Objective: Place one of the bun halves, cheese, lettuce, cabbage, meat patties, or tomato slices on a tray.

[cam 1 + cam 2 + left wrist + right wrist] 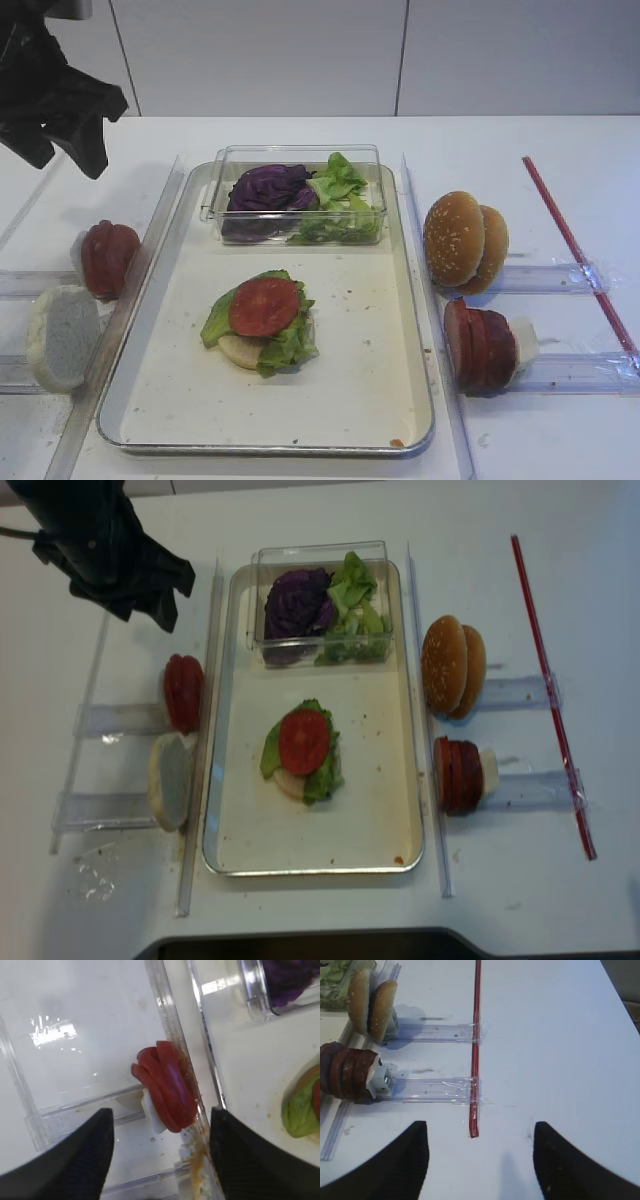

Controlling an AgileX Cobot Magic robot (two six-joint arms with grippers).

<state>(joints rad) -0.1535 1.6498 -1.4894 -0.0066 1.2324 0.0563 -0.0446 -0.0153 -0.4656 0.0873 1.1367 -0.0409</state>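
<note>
My left claw (160, 1155) hangs part open, empty, over upright tomato slices (167, 1085) racked for edge-grabs; right claw (480, 1160) open, empty too.

Bottom bun half (243, 350) mostly under lettuce (285, 340)

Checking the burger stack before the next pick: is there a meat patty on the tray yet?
No. In the exterior high view the stack on the tray shows only a pale bun half, lettuce and a tomato slice; the patties stand right of it.
</note>
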